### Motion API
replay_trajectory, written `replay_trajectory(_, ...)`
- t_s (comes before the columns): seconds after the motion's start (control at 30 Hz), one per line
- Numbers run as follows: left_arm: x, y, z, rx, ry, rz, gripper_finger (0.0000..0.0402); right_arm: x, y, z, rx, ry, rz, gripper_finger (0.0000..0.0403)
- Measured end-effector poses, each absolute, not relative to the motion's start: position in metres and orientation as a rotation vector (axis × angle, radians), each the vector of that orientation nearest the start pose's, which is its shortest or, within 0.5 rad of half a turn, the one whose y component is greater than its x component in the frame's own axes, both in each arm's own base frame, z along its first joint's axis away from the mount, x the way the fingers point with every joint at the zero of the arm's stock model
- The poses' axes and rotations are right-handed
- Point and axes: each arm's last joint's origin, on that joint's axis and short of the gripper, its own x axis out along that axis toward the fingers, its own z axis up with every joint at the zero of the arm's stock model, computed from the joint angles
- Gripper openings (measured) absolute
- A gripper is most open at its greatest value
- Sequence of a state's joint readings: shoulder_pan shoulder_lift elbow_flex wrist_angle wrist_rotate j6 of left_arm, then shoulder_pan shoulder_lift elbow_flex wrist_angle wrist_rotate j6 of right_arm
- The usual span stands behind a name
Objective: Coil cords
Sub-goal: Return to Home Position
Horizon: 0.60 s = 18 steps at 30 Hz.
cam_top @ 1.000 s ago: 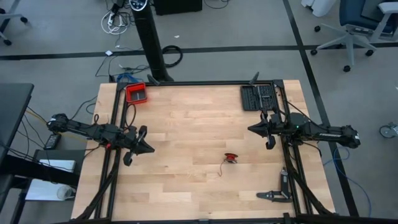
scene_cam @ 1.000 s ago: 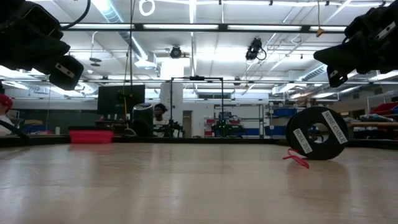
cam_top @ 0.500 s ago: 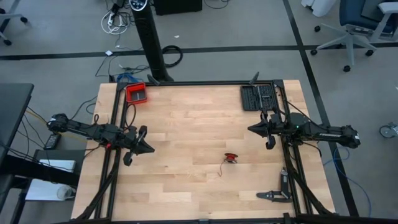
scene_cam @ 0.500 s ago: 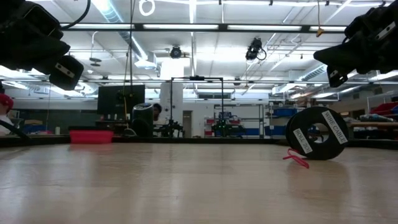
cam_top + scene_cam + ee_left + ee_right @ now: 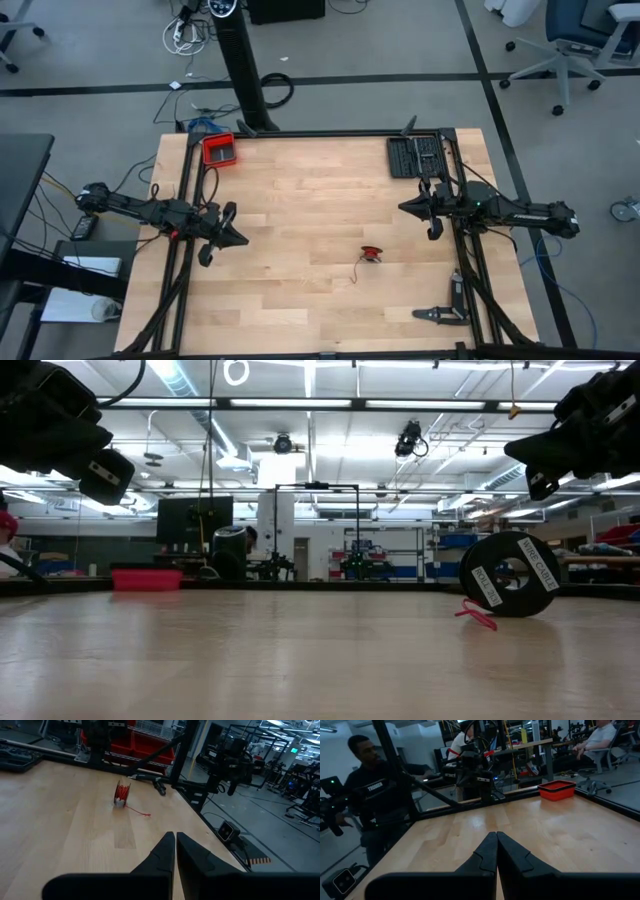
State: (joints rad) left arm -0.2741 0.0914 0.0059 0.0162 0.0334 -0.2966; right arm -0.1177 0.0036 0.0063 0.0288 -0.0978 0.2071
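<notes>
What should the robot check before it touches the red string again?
1. Black spool of thin red wire standing on the light wooden table: ok.
2. Wire all wound up: not ok, a loose red tail lies on the table beside the spool.
3. Left gripper apart from the spool, fingers shut: ok.
4. Right gripper apart from the spool, fingers shut: ok.
5. Red rectangular plastic tray at a far corner, away from the spool: ok.
</notes>
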Motion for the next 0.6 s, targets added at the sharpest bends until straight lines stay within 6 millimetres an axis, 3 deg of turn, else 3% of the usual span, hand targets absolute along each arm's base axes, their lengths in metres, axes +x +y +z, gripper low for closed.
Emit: replay_trajectory(0.6,0.0987,-0.0288,0.1598,-0.286,0.114,-0.295,0.0022,0.0970,-0.0086,0.1681,0.204,-0.033,-0.017,0.0005)
